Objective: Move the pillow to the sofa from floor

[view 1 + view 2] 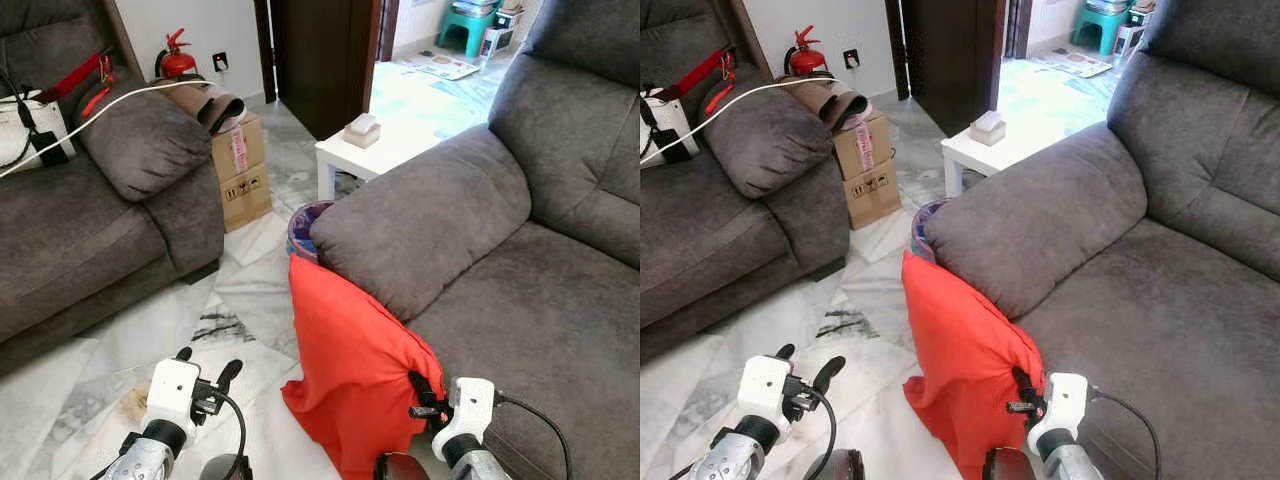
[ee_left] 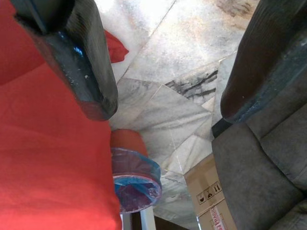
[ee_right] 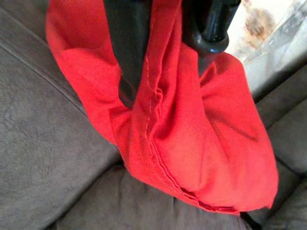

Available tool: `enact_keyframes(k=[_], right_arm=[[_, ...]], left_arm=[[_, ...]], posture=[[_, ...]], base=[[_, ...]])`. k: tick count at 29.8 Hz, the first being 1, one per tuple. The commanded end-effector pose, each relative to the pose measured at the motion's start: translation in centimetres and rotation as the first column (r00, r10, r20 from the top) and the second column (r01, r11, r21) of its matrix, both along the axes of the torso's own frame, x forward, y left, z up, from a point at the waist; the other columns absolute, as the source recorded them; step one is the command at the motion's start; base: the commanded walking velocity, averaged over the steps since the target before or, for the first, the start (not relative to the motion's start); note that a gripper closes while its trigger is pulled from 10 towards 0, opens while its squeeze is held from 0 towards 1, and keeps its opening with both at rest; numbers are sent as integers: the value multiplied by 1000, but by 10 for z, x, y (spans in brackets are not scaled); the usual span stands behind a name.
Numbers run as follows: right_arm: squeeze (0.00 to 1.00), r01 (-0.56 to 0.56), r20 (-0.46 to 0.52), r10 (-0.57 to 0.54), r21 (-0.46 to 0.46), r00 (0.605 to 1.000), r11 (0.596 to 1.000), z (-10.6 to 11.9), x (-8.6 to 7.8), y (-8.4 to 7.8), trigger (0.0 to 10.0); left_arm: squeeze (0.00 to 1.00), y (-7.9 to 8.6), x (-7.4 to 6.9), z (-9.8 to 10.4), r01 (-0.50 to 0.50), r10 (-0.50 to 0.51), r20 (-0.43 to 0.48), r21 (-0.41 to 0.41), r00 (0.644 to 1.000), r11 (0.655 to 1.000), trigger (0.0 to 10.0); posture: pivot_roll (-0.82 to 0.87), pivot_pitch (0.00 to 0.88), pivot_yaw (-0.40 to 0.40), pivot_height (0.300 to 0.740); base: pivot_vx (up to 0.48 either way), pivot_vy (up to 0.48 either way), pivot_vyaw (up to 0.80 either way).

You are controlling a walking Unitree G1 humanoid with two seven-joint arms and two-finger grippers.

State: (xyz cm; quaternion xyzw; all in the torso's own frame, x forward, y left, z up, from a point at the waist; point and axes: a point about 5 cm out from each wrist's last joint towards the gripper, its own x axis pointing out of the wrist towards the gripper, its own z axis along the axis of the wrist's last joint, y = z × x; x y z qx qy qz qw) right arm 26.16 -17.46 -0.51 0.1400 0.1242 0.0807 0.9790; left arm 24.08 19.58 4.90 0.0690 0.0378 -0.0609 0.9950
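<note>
Fingers of the right gripper (image 1: pixel 424 398) pinch the red pillow (image 1: pixel 350 370) by its seam beside the sofa (image 1: pixel 560 330) armrest, ready for lifting; left gripper (image 1: pixel 205 375) spread.

The cardboard box (image 1: pixel 243 170) beside the left sofa's arm (image 1: pixel 140 135) bears handling symbols and a pink label, its wording unreadable.

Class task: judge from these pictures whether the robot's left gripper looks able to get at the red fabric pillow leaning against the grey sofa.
Probably yes. The left gripper is open over bare marble floor, with nothing between it and the red fabric pillow, whose edge the right gripper already pinches.
</note>
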Motion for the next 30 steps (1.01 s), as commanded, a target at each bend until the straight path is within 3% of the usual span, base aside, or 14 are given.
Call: enact_keyframes(k=[1,22,30], right_arm=[[0,20,38,-20,1,999,1000,6,3,-4,10000],[0,5,34,-5,19,999,1000,5,3,2,10000],[0,-37,32,37,11,999,999,6,4,2,10000]], left_arm=[[0,2,-2,-4,0,0,-12,-4,1000,1000,10000],[0,5,-1,-2,7,-7,-12,2,1000,1000,10000],[0,6,0,-2,12,-12,-15,8,1000,1000,10000]], posture=[[-11,96,26,623],[-1,95,41,738],[4,85,48,740]], base=[[0,0,0],[0,0,0],[0,0,0]])
